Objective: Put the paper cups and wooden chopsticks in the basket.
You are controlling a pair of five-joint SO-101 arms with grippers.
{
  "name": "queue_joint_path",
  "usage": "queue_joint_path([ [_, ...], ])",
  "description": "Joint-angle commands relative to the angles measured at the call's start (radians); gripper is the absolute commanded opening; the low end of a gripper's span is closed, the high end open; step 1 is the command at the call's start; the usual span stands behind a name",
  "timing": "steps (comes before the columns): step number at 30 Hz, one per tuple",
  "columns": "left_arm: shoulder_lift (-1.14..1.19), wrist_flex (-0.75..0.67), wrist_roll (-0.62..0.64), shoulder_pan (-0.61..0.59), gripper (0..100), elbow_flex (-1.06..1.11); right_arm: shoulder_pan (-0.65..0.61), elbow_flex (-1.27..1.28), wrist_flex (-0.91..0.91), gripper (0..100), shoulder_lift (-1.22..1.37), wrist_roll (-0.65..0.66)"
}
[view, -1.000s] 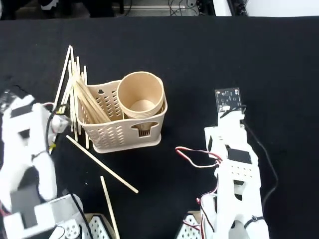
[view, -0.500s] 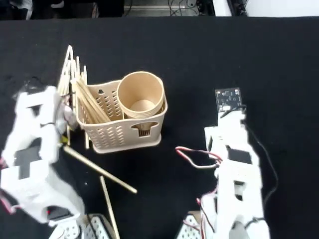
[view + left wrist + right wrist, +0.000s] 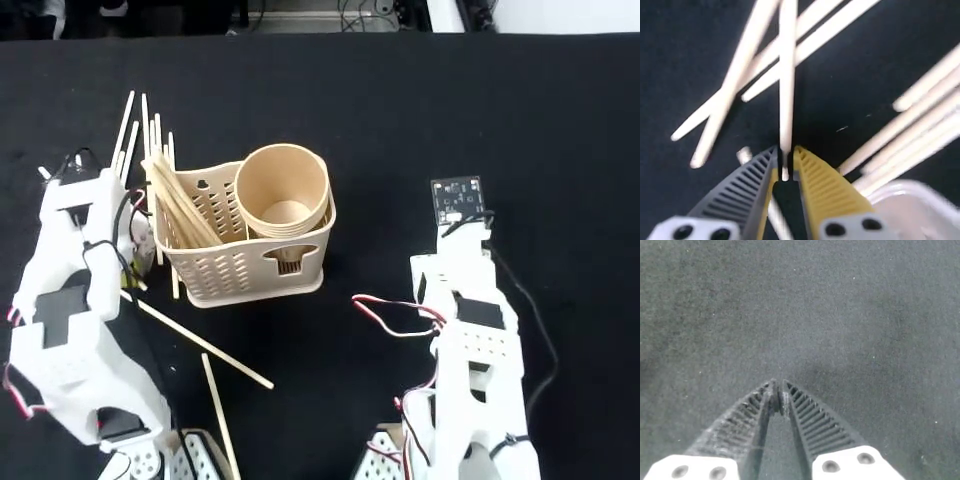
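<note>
i'm on the high cam, fixed above, looking down over the whole table, basket left of centre. the left wrist cam rides just behind the left gripper, looking along its fingers, very close on a stick pinched between them and a basket corner. the high cam has that same patch, beside the basket. the right wrist cam looks past the right gripper, close on bare table.

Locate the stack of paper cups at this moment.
In the high view, the paper cups stand upright inside the basket, at its right-hand end, beside the chopsticks leaning in its left-hand end.
</note>
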Motion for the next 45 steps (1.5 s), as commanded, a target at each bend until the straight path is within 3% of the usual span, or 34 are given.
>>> queue_joint_path([
  [1,-0.091,0.127,-0.057,-0.015,3,-0.111,-0.014,-0.004,-0.014,1.5,-0.022,0.0],
  [4,-0.201,0.167,-0.078,-0.035,3,-0.15,-0.014,-0.004,-0.014,1.5,-0.022,0.0],
  [7,-0.347,0.201,-0.183,-0.036,3,-0.156,-0.014,-0.004,-0.015,1.5,-0.022,0.0],
  [13,-0.68,0.203,-0.19,-0.038,3,-0.159,-0.014,-0.004,-0.015,1.5,-0.022,0.0],
  [19,-0.994,0.097,-0.19,0.004,3,-0.145,-0.014,-0.004,-0.015,1.5,-0.022,0.0],
  [24,-1.254,-0.023,-0.192,0.108,3,-0.079,-0.014,-0.004,-0.015,1.5,-0.022,0.0],
  [29,-1.471,-0.267,-0.199,0.285,3,0.186,-0.014,-0.004,-0.015,1.5,-0.022,0.0],
  [32,-1.573,-0.408,-0.287,0.366,3,0.43,-0.012,-0.004,-0.015,1.5,-0.022,0.0],
  [38,-1.712,-0.69,-0.353,0.464,3,0.871,-0.012,-0.004,-0.015,1.5,-0.022,0.0],
  [41,-1.781,-0.704,-0.416,0.507,6,0.967,-0.012,-0.004,-0.015,1.5,-0.022,0.0],
  [45,-1.864,-0.585,-0.351,0.493,23,0.96,-0.012,-0.004,-0.017,1.5,-0.022,0.0],
])
